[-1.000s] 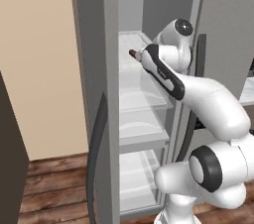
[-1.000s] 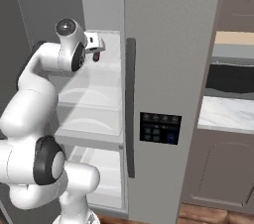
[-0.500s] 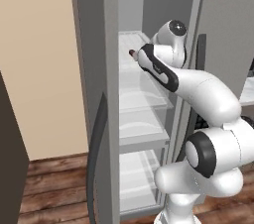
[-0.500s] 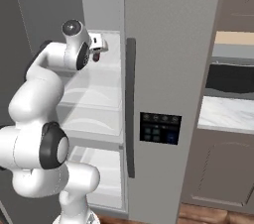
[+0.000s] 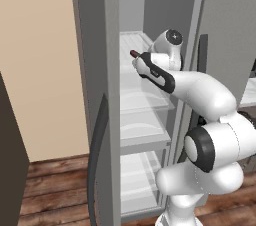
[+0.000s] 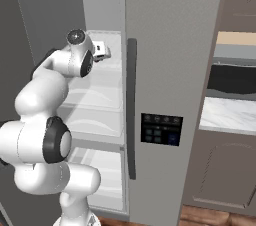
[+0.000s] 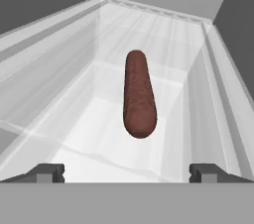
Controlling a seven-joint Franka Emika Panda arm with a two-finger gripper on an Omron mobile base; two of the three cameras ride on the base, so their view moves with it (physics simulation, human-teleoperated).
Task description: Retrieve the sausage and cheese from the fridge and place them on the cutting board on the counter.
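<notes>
The end effector stands wide open and holds nothing, its two dark fingertips spread at the bottom corners of the hand view. The sausage lies apart from them at 12 o'clock, lengthwise on the white shelf, its near end pointing back between the tips. Over the last second the arm has reached deeper into the fridge, its wrist now nearer the sausage in the left base view. In the right base view the worktop sits at 3 o'clock, beyond the closed door.
</notes>
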